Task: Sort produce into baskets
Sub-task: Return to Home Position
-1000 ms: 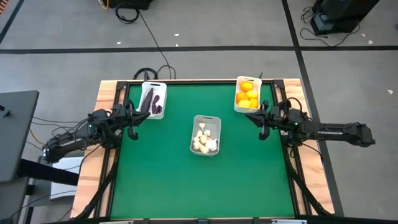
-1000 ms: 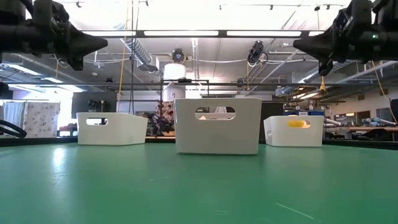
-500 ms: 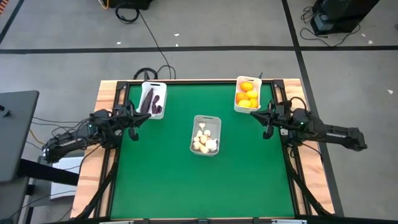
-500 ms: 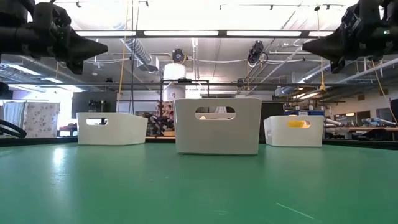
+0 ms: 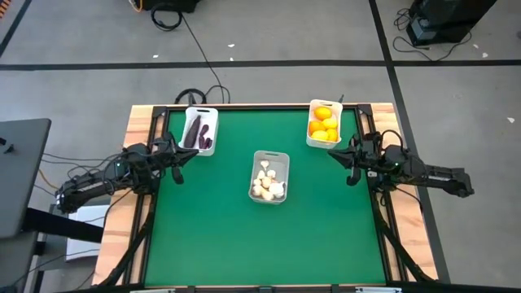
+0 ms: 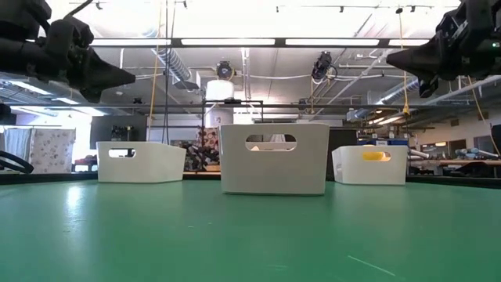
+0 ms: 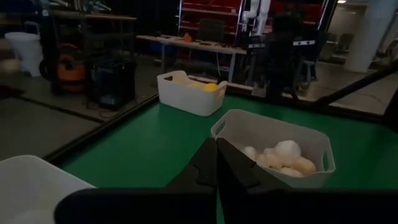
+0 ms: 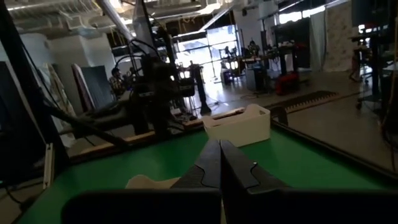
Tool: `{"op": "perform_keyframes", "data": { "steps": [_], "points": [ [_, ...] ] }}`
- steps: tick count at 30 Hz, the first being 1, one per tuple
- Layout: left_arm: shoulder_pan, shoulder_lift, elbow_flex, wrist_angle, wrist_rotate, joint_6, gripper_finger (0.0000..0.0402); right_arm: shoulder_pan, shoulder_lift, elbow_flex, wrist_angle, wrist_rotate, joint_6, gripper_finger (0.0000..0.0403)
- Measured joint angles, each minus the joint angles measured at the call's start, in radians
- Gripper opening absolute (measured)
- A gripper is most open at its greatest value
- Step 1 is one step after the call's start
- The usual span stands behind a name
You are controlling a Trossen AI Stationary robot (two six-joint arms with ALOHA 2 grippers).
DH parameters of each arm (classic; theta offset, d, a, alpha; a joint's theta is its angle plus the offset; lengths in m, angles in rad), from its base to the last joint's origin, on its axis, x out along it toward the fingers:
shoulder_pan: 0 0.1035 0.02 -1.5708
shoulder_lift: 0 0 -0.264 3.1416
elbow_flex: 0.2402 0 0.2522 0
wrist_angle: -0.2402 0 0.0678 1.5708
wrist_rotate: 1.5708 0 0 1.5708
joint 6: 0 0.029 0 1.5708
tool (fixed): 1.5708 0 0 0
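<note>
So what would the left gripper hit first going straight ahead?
Likely nothing: the left gripper points roughly level, above the basket tops, between the white plastic basket of cream garlic and the white plastic basket of yellow-orange citrus. Depth is unclear.

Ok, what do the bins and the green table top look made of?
The bins: white moulded plastic by the look, smooth and matte, with rounded corners and a cut-out handle slot. The green table top: probably a mat or coated board; it shows a soft sheen and no visible weave.
</note>
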Motion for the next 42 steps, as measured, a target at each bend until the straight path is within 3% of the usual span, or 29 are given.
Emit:
{"op": "perform_keyframes", "data": {
  "steps": [15, 18, 22, 29, 34, 42],
  "points": [
    [0.000, 0.000, -0.006, -0.001, 0.026, -0.029, 0.0004, 0.019, -0.020, -0.078, 0.061, -0.003, 0.054, 0.0002],
    [0.000, 0.000, -0.035, 0.059, 0.027, -0.021, 0.0005, 0.026, -0.020, -0.078, 0.063, -0.039, 0.053, 0.0004],
    [0.000, 0.000, -0.118, 0.204, 0.049, -0.010, 0.0005, 0.028, -0.018, -0.078, 0.036, -0.065, 0.046, 0.0027],
    [0.000, 0.000, -0.122, 0.202, 0.069, 0.023, 0.0005, 0.028, -0.016, -0.078, 0.046, -0.072, 0.053, 0.0058],
    [0.001, 0.000, -0.122, 0.203, -0.107, 0.016, 0.0005, 0.028, -0.016, -0.078, 0.047, -0.072, 0.052, 0.0058],
    [0.000, 0.005, -0.122, 0.214, -0.105, -0.001, 0.0006, 0.028, -0.016, -0.078, 0.048, -0.072, 0.051, 0.0057]
  ]
}}
